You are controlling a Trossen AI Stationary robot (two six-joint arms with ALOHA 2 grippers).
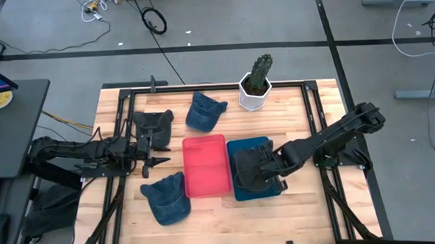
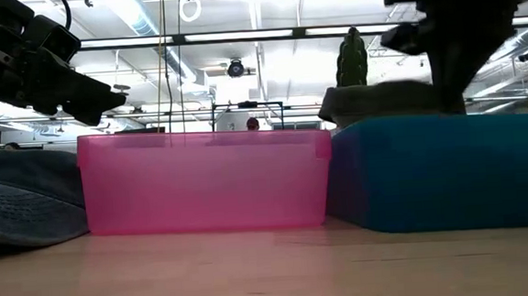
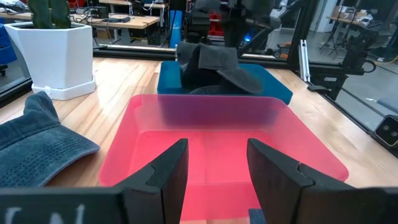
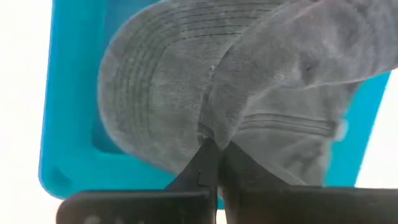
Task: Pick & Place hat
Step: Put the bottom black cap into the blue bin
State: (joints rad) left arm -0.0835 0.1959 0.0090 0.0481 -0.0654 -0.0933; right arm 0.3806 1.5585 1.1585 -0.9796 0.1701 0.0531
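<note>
Hat (image 1: 250, 167), dark grey, soft corduroy-like ribbed fabric, crumpled, is seen over the blue bin (image 1: 264, 190) on the right half of the worktop (image 1: 291, 119). It is pinched by the right pincer (image 1: 258, 169), whose fingers (image 4: 208, 163) are closed tight on a fold of the cloth in the right wrist view. In the left wrist view the hat (image 3: 214, 65) is shown bunched above the blue bin's (image 3: 273, 87) rim; whether it rests on the bin floor cannot be told.

Hats counted: four. One grey in the right pincer, one dark grey hat (image 1: 153, 122) lying near the left arm at the worktop's far-left part, one blue denim hat (image 1: 204, 111) at the far side beside the planter, one second denim hat (image 1: 166, 198) at the near side, just beside the pink bin.

Bins counted: two, pink bin (image 1: 205, 165) and blue bin, set side by side and touching, pink on the left. Nothing is seen inside the pink bin (image 3: 224, 155).

One white planter (image 1: 254, 95) with a cactus (image 1: 259, 71) is placed at the far edge.

Left pincer (image 1: 150, 153) is held just left of the pink bin, fingers (image 3: 168, 171) spread apart, nothing between them.
</note>
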